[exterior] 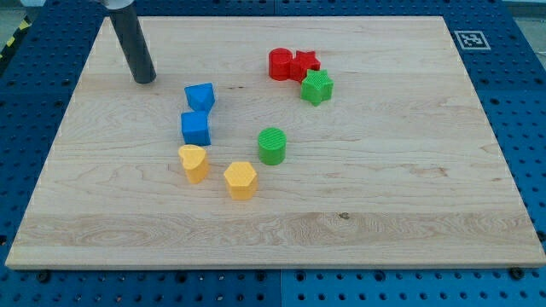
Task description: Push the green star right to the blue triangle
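Note:
The green star (pixel 316 87) sits right of the board's centre, near the view's top, touching the red star (pixel 304 63) just above it. The blue triangle-like block (pixel 200 96) lies left of centre, well to the left of the green star. My tip (pixel 143 79) rests on the board at the upper left, left of and slightly above the blue triangle, far from the green star. The dark rod rises from it to the top edge.
A red round block (pixel 280 64) touches the red star's left side. A blue cube (pixel 195 129) sits below the blue triangle. A green cylinder (pixel 272 146), a yellow heart-like block (pixel 194 162) and a yellow hexagon (pixel 241 180) lie lower. The wooden board (pixel 384 213) sits on blue pegboard.

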Robot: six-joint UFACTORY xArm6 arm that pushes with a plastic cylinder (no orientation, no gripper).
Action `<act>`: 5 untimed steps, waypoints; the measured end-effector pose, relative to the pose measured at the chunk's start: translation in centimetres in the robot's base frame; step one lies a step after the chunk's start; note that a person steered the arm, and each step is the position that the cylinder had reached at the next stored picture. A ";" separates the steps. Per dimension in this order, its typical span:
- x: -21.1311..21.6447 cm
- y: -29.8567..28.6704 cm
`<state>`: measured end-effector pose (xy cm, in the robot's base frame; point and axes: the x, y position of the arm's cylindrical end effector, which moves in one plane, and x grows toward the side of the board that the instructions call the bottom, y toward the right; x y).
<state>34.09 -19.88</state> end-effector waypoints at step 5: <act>-10.0 25.1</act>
<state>24.10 5.23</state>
